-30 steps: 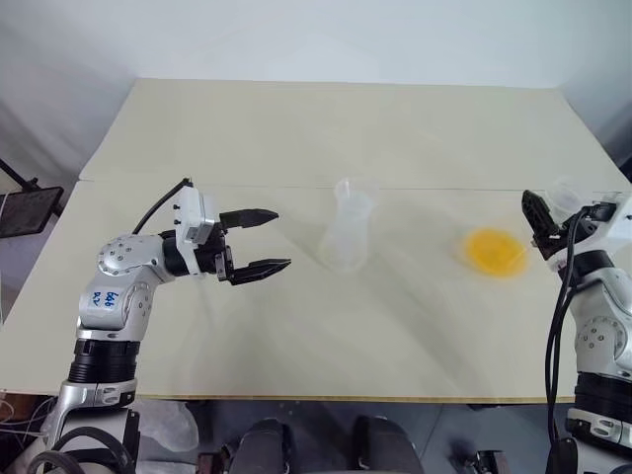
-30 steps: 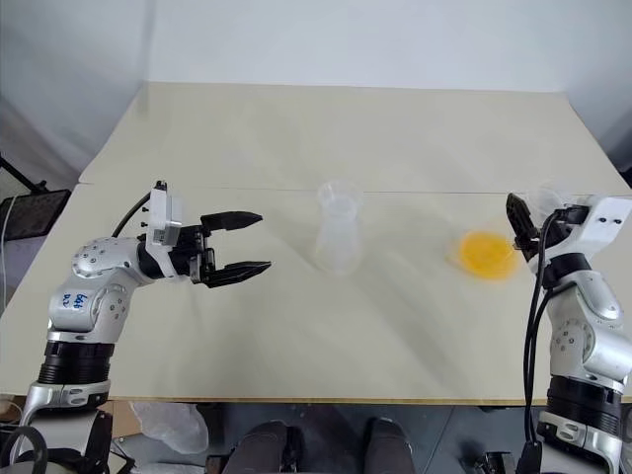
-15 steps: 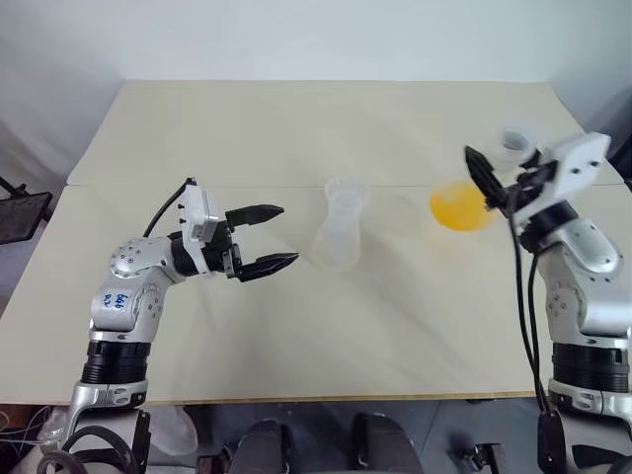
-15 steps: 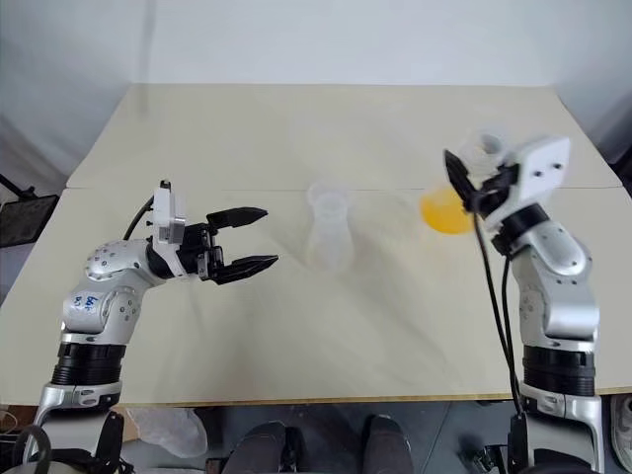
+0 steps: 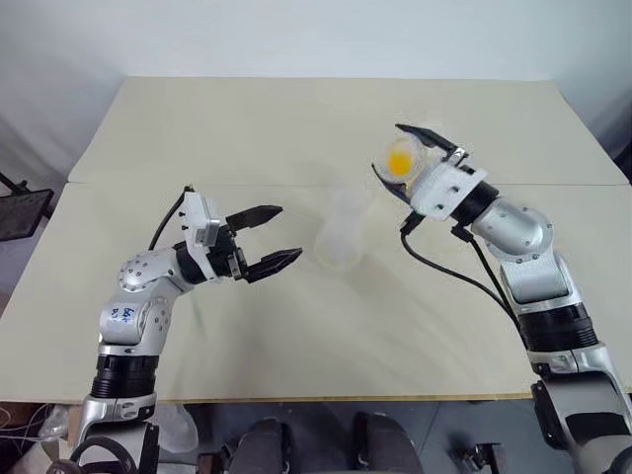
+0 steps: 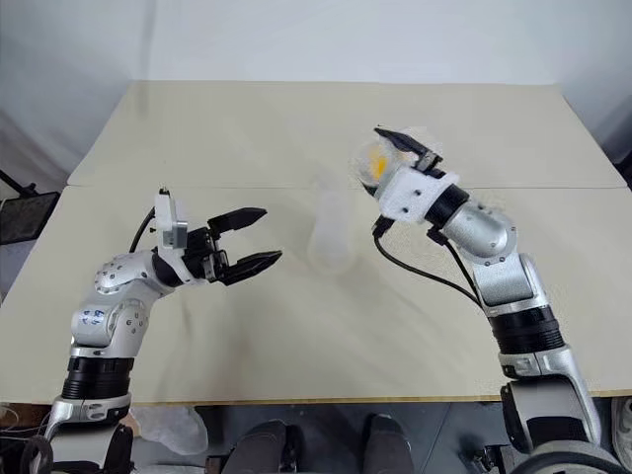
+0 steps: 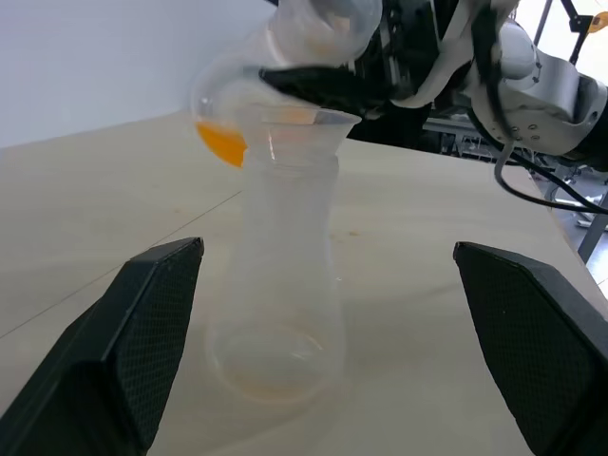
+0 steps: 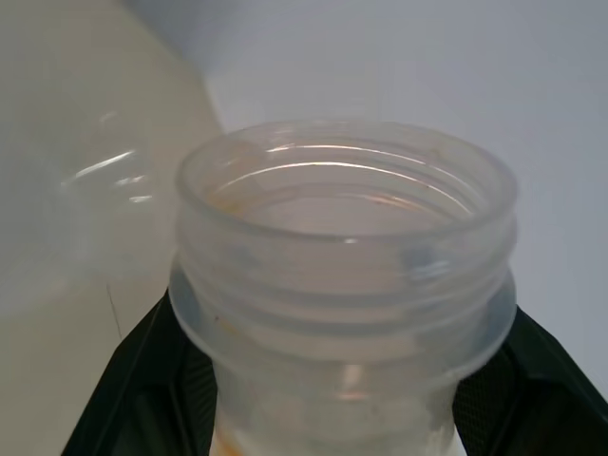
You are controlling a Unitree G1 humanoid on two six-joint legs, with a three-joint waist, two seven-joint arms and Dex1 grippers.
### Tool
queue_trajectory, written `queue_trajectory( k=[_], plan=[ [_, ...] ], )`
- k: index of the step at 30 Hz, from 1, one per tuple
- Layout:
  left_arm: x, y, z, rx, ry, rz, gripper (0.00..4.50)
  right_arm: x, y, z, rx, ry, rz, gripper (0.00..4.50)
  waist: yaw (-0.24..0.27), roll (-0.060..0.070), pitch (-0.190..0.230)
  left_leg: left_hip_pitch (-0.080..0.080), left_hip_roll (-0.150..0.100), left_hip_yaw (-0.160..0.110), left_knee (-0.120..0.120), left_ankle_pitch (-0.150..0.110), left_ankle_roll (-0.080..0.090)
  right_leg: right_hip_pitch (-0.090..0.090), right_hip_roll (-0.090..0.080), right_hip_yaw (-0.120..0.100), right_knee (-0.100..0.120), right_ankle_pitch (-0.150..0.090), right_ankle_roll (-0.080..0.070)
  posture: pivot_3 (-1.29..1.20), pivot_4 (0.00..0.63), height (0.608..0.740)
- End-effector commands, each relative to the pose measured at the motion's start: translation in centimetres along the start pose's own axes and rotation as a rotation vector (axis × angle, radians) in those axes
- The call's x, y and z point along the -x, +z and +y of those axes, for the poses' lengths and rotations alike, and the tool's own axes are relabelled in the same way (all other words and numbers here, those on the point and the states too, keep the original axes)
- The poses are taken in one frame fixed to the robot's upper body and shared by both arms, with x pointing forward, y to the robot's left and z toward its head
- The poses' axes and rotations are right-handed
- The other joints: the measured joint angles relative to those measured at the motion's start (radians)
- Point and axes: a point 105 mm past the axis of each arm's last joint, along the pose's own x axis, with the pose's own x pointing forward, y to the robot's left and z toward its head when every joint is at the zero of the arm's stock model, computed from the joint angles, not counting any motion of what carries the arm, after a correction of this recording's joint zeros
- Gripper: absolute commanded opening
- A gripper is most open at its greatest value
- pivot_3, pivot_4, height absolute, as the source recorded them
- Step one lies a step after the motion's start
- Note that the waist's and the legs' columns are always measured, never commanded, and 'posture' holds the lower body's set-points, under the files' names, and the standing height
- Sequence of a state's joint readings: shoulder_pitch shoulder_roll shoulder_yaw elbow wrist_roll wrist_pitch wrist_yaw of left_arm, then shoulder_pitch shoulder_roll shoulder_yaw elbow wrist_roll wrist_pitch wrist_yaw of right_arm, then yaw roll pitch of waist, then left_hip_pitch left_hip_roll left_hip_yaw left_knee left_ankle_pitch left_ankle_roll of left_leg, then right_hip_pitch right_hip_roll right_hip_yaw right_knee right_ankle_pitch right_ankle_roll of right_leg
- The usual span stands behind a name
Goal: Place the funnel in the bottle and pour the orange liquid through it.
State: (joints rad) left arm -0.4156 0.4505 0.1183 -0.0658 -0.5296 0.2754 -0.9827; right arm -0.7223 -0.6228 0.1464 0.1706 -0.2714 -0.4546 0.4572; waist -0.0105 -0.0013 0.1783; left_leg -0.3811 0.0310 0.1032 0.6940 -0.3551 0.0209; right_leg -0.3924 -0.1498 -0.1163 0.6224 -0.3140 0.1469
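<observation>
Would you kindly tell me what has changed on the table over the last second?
The right pincer, shut on the flask of orange liquid, lifted it from the table's right side and carried it leftward to the funnel sitting in the bottle. The left pincer stayed open beside the bottle, which kept its place.

Head stereo pair looks down over the table [image 5: 296, 128]; wrist cameras sit close, the left on the bottle [image 7: 280, 285], the right on the flask's rim.
</observation>
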Motion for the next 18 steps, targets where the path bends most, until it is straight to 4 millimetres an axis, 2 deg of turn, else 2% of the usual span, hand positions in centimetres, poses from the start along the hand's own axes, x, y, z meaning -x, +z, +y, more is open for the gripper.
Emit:
queue_trajectory(
  k=[1,18],
  plan=[
    [-0.3,0.9,-0.5,-0.05,-0.007,-0.034,4.5,-0.5,0.6,-2.1,0.093,-0.103,-0.036,2.58,-0.003,0.0,0.0,0.0,0.0,0.0,0.0,0.0,0.0,0.0,0.0,0.0,0.0,0.0,0.0,0.0,0.15,0.74],
    [-0.5,0.2,-1.3,-0.043,0.005,-0.043,4.5,-2.0,0.4,-1.4,0.252,-0.058,-0.031,2.58,-0.018,0.0,0.0,-0.005,0.0,-0.006,0.003,0.0,0.0,-0.001,0.0,-0.005,0.0,0.0,0.0,0.0,0.15,0.74]
  ],
)
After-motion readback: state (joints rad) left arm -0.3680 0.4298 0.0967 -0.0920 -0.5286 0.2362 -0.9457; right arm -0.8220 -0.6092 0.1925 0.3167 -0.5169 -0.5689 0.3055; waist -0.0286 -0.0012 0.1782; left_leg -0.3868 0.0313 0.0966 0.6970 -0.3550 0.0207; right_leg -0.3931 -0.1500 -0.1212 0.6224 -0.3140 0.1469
